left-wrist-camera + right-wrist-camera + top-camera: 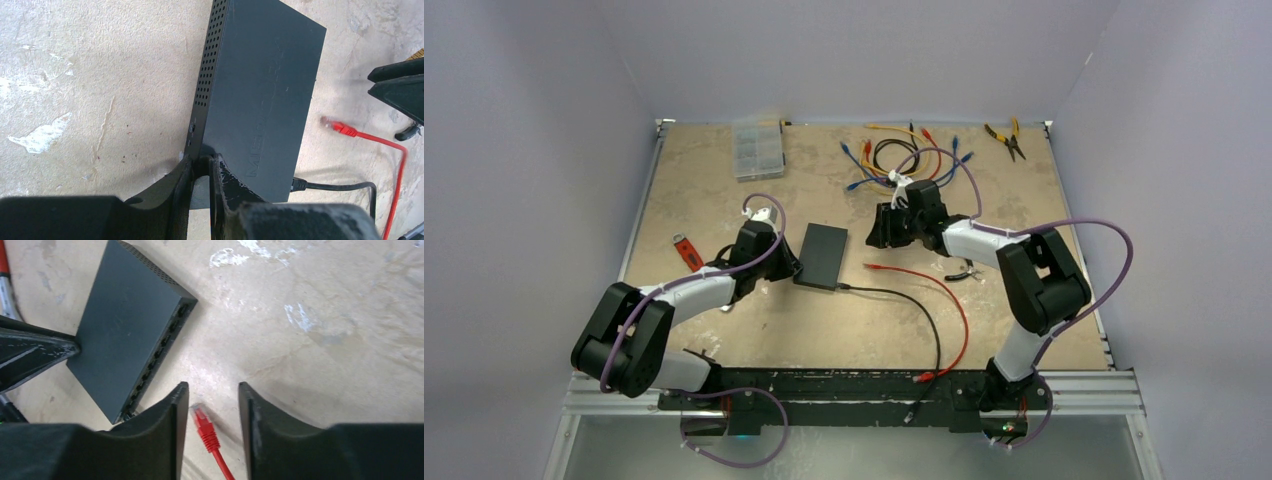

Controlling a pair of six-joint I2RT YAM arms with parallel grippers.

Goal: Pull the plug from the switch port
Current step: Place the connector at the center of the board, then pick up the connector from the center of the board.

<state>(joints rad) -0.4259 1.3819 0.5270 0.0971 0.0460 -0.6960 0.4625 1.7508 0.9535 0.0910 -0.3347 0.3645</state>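
Lying flat mid-way across the worktop (724,190), the switch (824,255) looks like a light, rigid box that would slide under a tug, so our left tool (200,162) clamps its edge at eight o'clock. The red plug (202,419) lies loose at the switch's three o'clock, clear of the ports. We judge it small and hard, best pinched by its body. Our right tool (214,390) hangs above it, fingers parted, touching nothing. A black plug (298,184) sits in a port at five o'clock.

top: high, looking down | wrists: close, angled down | shared: switch (824,255)
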